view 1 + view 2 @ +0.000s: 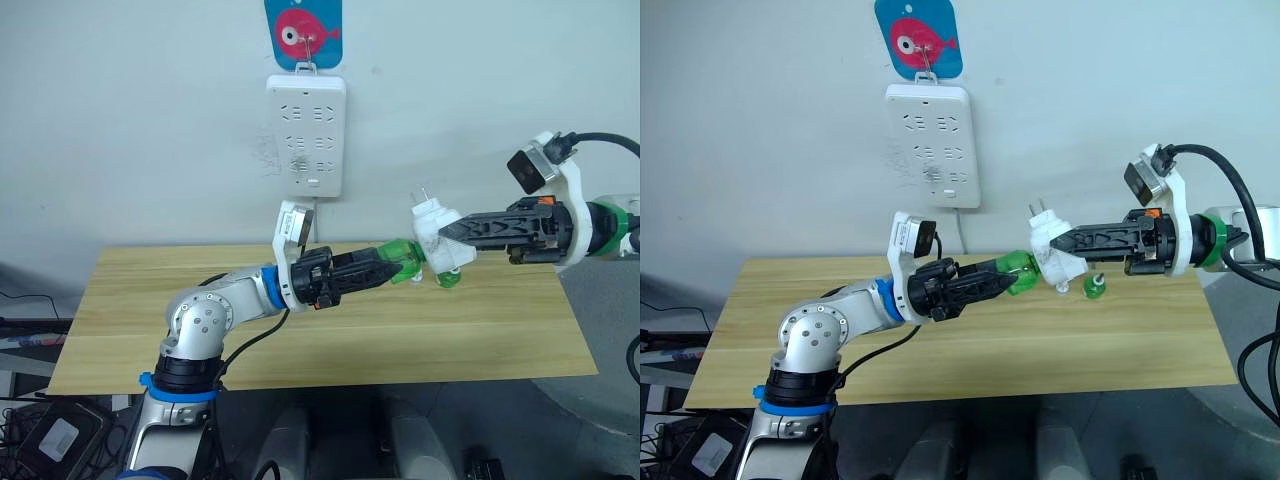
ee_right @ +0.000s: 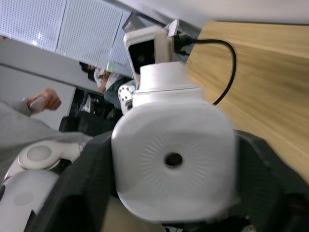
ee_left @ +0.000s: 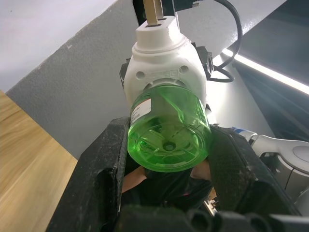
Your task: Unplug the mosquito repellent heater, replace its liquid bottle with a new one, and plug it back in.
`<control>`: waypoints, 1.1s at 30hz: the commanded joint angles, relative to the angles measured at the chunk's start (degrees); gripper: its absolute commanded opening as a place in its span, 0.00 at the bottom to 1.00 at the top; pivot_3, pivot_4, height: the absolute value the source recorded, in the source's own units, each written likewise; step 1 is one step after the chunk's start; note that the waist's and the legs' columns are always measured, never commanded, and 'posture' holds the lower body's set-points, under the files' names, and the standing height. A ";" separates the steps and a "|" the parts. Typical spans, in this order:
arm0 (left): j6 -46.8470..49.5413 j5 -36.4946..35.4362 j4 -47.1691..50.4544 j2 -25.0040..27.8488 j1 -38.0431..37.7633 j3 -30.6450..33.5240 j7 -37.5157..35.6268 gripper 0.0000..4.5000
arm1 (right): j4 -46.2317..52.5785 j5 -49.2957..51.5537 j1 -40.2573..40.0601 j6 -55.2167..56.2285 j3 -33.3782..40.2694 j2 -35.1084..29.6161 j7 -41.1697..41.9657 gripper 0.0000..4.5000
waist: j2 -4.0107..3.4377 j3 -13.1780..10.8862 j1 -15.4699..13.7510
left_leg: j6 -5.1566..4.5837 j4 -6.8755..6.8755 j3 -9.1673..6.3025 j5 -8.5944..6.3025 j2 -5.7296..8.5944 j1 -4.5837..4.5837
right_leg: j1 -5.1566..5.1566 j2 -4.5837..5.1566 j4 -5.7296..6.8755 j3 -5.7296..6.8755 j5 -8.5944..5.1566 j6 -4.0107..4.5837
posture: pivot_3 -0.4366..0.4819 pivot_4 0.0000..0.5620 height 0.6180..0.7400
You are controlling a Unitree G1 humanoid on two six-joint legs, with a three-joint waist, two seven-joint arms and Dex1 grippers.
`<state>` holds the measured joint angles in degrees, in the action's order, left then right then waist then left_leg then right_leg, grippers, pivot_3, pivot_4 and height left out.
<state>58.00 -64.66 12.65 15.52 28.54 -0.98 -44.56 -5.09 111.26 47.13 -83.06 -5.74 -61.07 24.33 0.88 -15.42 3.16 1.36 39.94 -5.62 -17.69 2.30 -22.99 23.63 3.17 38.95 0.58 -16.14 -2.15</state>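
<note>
The white mosquito repellent heater (image 1: 437,235) hangs in the air above the table's far right part, its plug prongs bare and pointing up toward the wall. My right gripper (image 1: 447,233) is opening around its body from the right. Its green liquid bottle (image 3: 169,130) is still seated in the heater's underside. My left gripper (image 1: 397,264) is shut on that bottle from the left. The new one (image 1: 1095,287), a small green bottle with a white cap, stands on the table just below the heater.
A white power strip (image 1: 306,135) hangs on the wall above the table's far edge, under a blue hook plate with a red fish. The wooden table (image 1: 300,340) is bare elsewhere. A person's hand (image 2: 46,99) is in the background of the right wrist view.
</note>
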 commanded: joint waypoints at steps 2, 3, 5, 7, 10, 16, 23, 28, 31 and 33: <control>-0.48 -0.16 1.39 0.65 0.23 0.36 -0.66 0.49 | 3.20 1.74 -3.85 1.01 1.86 -2.11 -0.01 0.99 | 0.00 0.00 -0.03 | 0.00 0.00 -0.02 0.00 0.00 0.00 | 0.00 0.00 0.01 0.01 0.00 0.00 | 0.33 0.44 1.00; -0.38 -0.45 1.34 0.70 0.36 0.57 -0.50 0.49 | 3.60 1.74 -4.76 1.24 2.06 -2.42 -0.10 0.99 | 0.00 0.00 0.00 | 0.00 0.00 -0.01 0.00 0.00 0.00 | 0.00 0.00 0.01 0.01 0.00 0.00 | 0.33 0.44 1.00; -0.17 -1.06 1.25 0.62 0.63 1.00 -0.07 0.49 | 4.25 1.74 -6.10 1.47 2.23 -2.82 0.17 0.99 | 0.00 0.00 0.04 | 0.00 0.00 0.02 0.00 0.00 0.01 | 0.00 0.00 0.01 -0.01 0.00 0.00 | 0.33 0.44 1.00; -0.01 -1.54 1.03 0.27 0.87 1.56 0.46 0.49 | 6.77 1.74 -7.84 1.65 1.98 -3.88 0.65 0.99 | 0.00 0.00 0.05 | 0.00 0.00 0.01 0.00 0.00 0.02 | 0.00 0.00 0.01 0.00 0.00 0.00 | 0.33 0.44 1.00; 0.29 -2.22 0.72 -0.07 1.34 2.37 1.19 0.49 | 11.67 1.74 -11.16 1.92 2.28 -6.15 3.02 0.99 | 0.00 0.00 0.01 | 0.00 0.00 -0.01 0.00 -0.01 0.01 | 0.00 0.00 0.01 0.02 0.00 0.00 | 0.34 0.45 1.00; 1.47 -3.29 1.30 1.78 1.26 3.48 0.93 0.49 | 11.15 -6.87 -19.32 3.17 7.59 -10.68 4.43 0.95 | 0.01 -0.01 -0.13 | -0.02 0.01 -0.01 -0.01 0.01 0.02 | -0.02 0.00 0.00 0.02 0.00 0.00 | 0.35 0.45 1.00; 5.10 -6.51 2.69 5.76 1.05 3.92 -0.62 0.49 | -0.85 -25.40 -13.72 8.68 7.99 -1.21 7.54 0.46 | 0.00 -0.01 0.34 | -0.03 0.00 0.10 -0.01 -0.04 0.15 | -0.07 -0.04 0.03 -0.03 0.00 -0.01 | 0.34 0.45 1.00; 6.76 -7.80 3.05 7.98 0.99 3.76 -1.28 0.49 | -5.72 -29.01 -7.53 6.29 8.90 7.00 8.53 0.07 | 0.00 -0.01 0.19 | 0.08 -0.04 0.04 0.05 -0.03 0.11 | -0.02 -0.04 0.03 -0.02 0.00 0.00 | 0.35 0.45 1.00; 6.34 -7.45 2.45 8.03 0.90 3.76 -0.91 0.49 | -4.02 -25.85 -6.98 2.78 10.37 10.45 7.82 0.00 | 0.00 -0.02 -0.03 | 0.08 -0.06 -0.05 0.04 -0.02 0.07 | -0.02 -0.02 0.02 0.00 0.00 0.00 | 0.35 0.46 1.00; 5.88 -7.08 2.16 7.88 0.79 3.87 -0.56 0.49 | -0.92 -23.57 -7.93 0.77 11.10 11.87 6.48 0.00 | 0.00 -0.02 -0.24 | 0.08 -0.05 -0.13 0.04 0.00 0.03 | -0.02 0.00 0.01 0.03 0.00 0.00 | 0.35 0.46 1.00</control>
<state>64.56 -70.91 13.55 23.47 29.31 2.19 -44.52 -9.43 84.59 39.27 -80.51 2.58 -48.75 31.23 0.88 -15.44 2.92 1.44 39.89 -5.75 -17.64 2.30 -22.96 23.60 3.17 38.96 0.61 -16.14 -2.16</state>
